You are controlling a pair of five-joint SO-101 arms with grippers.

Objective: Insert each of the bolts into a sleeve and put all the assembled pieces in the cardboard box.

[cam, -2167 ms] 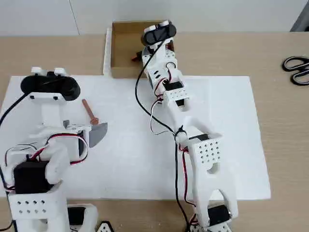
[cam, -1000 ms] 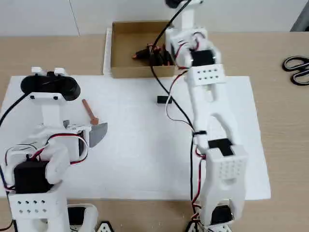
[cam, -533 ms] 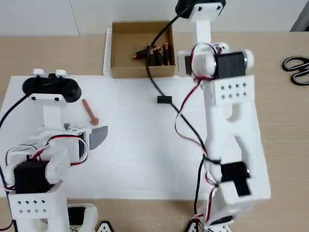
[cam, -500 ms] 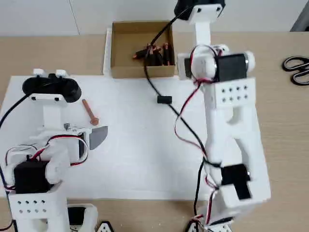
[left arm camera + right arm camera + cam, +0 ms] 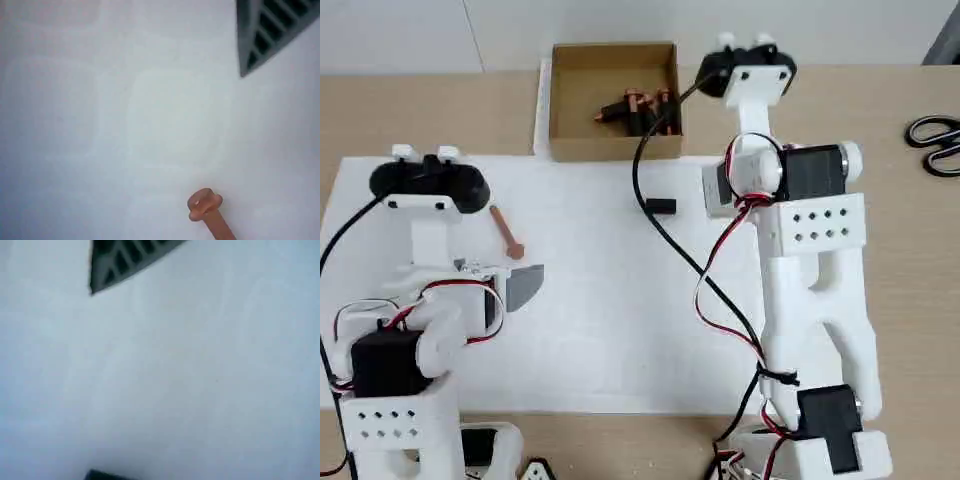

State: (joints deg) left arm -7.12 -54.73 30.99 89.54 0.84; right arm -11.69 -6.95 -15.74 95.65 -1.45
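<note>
A copper bolt (image 5: 507,232) lies loose on the white foam mat (image 5: 590,330); its head (image 5: 204,202) shows in the left wrist view. My left gripper (image 5: 495,277) hangs open just in front of the bolt, with one grey finger (image 5: 270,30) showing and nothing held. A black sleeve (image 5: 660,206) lies on the mat below the cardboard box (image 5: 545,100). Several assembled pieces (image 5: 640,110) lie inside the box. My right gripper (image 5: 715,190) hovers open beside the sleeve, empty, with a grey finger (image 5: 130,260) showing above the mat.
Scissors (image 5: 935,140) lie on the wooden table at the far right. The box stands against the mat's far edge. The right arm (image 5: 810,300) stretches over the right side of the mat.
My right arm has pulled back from inside the box and swung right, leaving an assembled piece there; its gripper now hangs beside the sleeve. The left arm has barely shifted.
</note>
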